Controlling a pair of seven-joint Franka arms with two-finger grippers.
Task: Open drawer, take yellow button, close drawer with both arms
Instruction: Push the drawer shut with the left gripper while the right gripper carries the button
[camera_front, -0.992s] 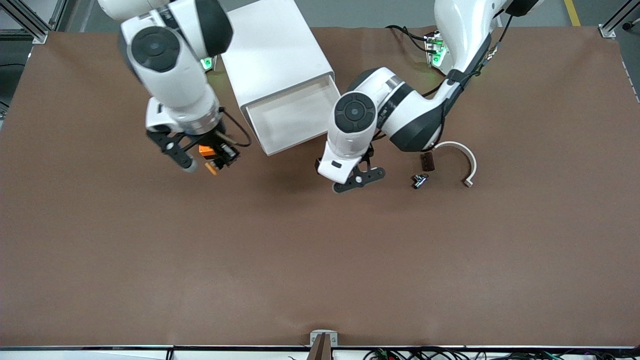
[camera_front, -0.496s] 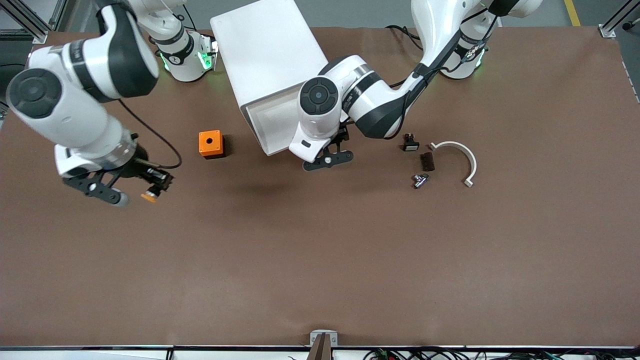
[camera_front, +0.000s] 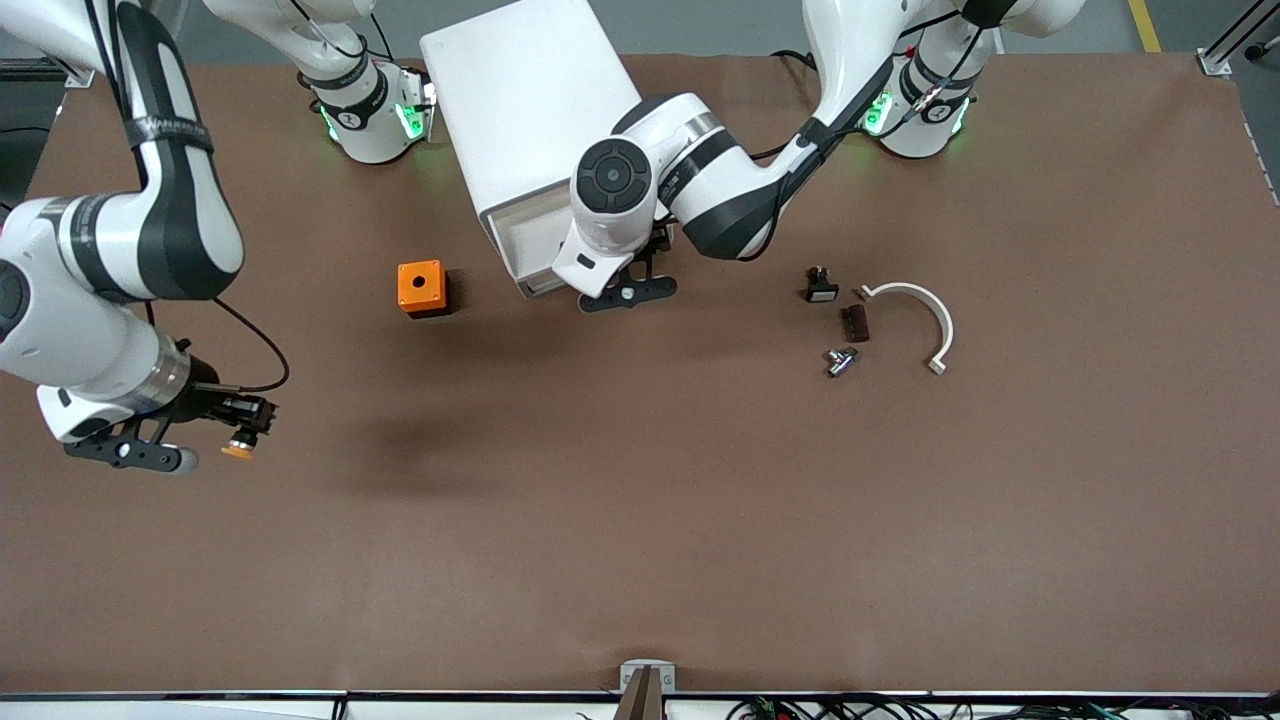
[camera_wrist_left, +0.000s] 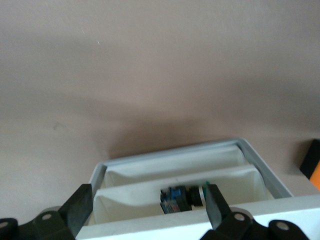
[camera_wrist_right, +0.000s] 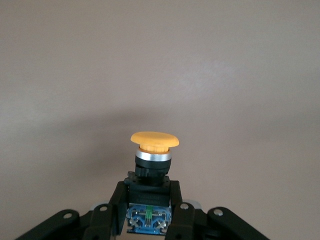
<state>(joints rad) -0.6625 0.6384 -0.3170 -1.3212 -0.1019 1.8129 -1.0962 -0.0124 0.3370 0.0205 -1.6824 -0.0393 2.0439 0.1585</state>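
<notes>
My right gripper (camera_front: 222, 438) is shut on the button (camera_front: 238, 449) and holds it over bare table at the right arm's end. In the right wrist view the gripper (camera_wrist_right: 148, 194) clamps the black middle of the button (camera_wrist_right: 154, 139), with the orange cap out ahead and the blue block between the fingers (camera_wrist_right: 118, 201). My left gripper (camera_front: 624, 290) is at the front of the drawer (camera_front: 528, 243), which sticks a short way out of the white cabinet (camera_front: 520, 100). In the left wrist view that gripper (camera_wrist_left: 148, 200) is open, its jaws wide over the drawer (camera_wrist_left: 175, 157).
A small blue-and-black part (camera_wrist_left: 181, 197) lies in the drawer. An orange cube (camera_front: 421, 288) stands beside the cabinet. A black-and-white switch (camera_front: 821, 287), a dark block (camera_front: 855, 323), a small metal part (camera_front: 840, 360) and a white curved piece (camera_front: 925, 312) lie toward the left arm's end.
My right arm has swung away from the cabinet with the button, out to the right arm's end. My left gripper has moved up to the drawer front, and the drawer now sticks out less.
</notes>
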